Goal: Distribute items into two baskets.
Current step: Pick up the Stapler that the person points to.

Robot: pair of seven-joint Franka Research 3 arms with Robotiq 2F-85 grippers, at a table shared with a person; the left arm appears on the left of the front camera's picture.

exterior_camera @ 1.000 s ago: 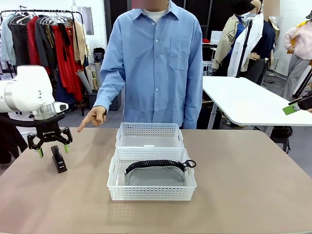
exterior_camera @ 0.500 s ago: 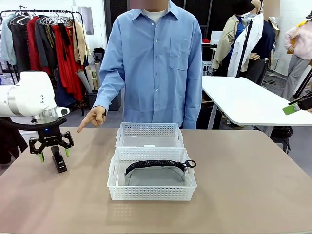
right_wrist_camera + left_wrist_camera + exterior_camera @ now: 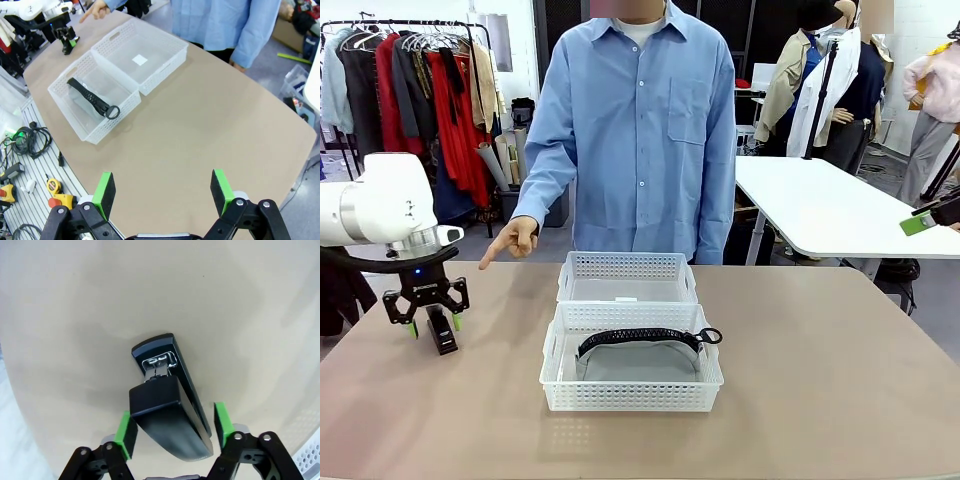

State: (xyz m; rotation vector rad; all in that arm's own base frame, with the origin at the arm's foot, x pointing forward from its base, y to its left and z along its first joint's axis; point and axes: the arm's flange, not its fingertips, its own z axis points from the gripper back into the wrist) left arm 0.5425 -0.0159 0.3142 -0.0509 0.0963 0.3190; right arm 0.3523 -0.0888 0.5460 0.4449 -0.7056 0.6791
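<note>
A small black stapler (image 3: 443, 337) (image 3: 167, 410) lies on the tan table at the left. My left gripper (image 3: 433, 322) (image 3: 174, 426) is down over it, a green pad on each side. The jaws are open, with a gap showing at one pad (image 3: 222, 420). The grey pouch (image 3: 640, 362) (image 3: 80, 107) with its black zipper lies in the near white basket (image 3: 630, 400) (image 3: 107, 120). Behind that, the far basket (image 3: 627, 265) (image 3: 165, 65) holds just a white label. My right gripper (image 3: 162, 192) hangs open high over the table's right part, holding nothing.
A person in a blue shirt stands at the far edge, one hand (image 3: 510, 243) pointing toward the stapler. The two baskets touch at mid-table. Cables and tools (image 3: 30, 165) lie on a ribbed metal surface beyond the table's edge. A white table (image 3: 830, 205) stands behind on the right.
My left gripper has come down around the stapler and its jaws have narrowed toward it. The person's hand, the baskets and the pouch have stayed put.
</note>
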